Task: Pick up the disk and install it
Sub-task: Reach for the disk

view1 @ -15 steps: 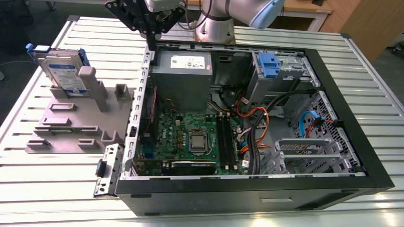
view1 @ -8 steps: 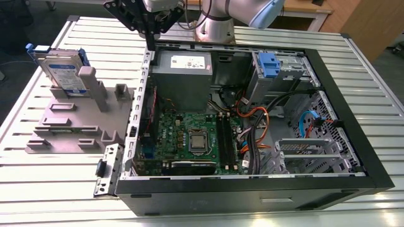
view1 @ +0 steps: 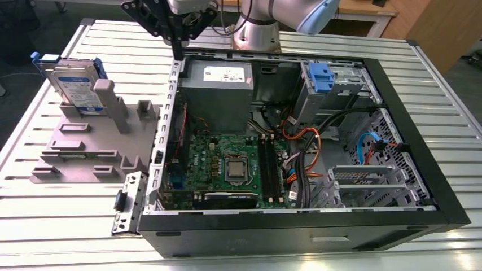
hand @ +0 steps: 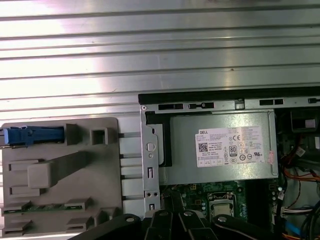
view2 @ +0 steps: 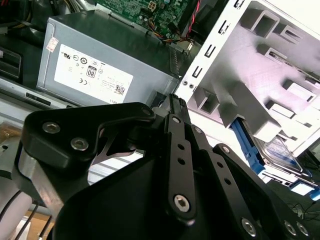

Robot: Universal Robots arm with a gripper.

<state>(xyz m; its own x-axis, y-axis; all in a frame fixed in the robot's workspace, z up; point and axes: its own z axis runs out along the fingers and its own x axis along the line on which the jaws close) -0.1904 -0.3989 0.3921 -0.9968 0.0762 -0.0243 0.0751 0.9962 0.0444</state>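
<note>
Table (view1: pixel 421 73) rack (view1: pixel 83 152), on the exterior view's left, holds the disk (view1: pixel 75 84) upright; my pincer (view1: pixel 178 53), clenched empty by the case (view1: pixel 301 226), should approach squarely from above.

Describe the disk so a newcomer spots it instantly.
Start at the open black computer case; on the exterior view's left sits a grey fixture plate. The disk stands on edge at its far corner: silver, white-and-blue label, blue bracket, unlike the case's unlabelled blue latch.

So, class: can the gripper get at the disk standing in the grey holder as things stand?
Probably yes. The disk stands upright in the grey holder outside the computer case, its top edge bare, and the gripper hovers higher up, apart from it.
</note>
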